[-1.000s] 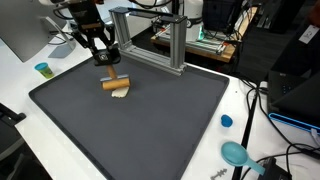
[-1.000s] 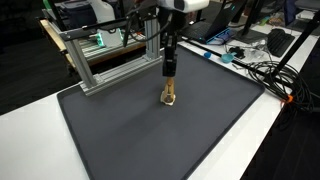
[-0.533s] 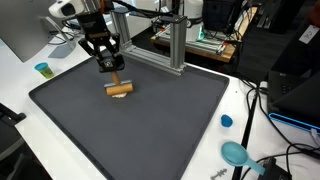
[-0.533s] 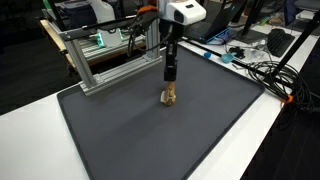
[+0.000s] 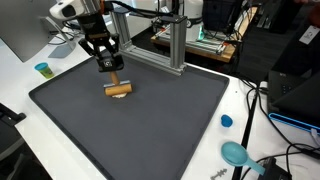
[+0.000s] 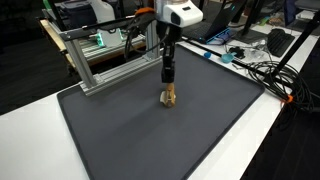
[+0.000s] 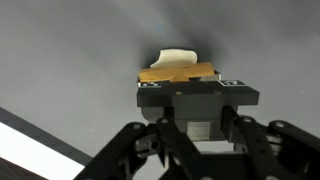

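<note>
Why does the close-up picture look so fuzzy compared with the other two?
Wrist view: soft all over, the tan object and the dark jaws both blurred, a darker patch on the mat behind it. Both exterior views: sharper and evenly lit, with only a faint shadow under the object.

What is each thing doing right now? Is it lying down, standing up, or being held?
Black robot gripper: holding the roller, closed on its handle.
Brown roller: held in the gripper's jaws.
Small teal cup: standing upright beside the mat.
Silver metal frame: standing upright at the mat's edge.
</note>
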Robot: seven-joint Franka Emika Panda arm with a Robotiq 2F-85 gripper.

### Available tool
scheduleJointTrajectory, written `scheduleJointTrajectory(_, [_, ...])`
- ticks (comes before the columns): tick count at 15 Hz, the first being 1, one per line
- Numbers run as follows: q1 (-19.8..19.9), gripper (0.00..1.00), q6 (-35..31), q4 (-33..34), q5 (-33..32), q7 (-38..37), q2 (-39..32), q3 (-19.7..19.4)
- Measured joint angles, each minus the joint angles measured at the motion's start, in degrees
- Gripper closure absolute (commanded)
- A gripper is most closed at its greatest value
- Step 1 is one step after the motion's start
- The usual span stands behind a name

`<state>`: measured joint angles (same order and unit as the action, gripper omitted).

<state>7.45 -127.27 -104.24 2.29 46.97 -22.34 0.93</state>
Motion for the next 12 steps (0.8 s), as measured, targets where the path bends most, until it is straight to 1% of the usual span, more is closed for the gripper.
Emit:
scheduleJointTrajectory(10, [1.2, 0.78, 4.7, -0.6, -1.5, -1.7, 0.2, -2.4])
scheduleJointTrajectory(11, [1.3, 0.53, 4.8, -0.6, -1.5, -1.7, 0.2, -2.4])
scheduleJointTrajectory(12, [1.4, 0.53, 4.9, -0.6, -1.1, -1.6, 0.3, -2.4])
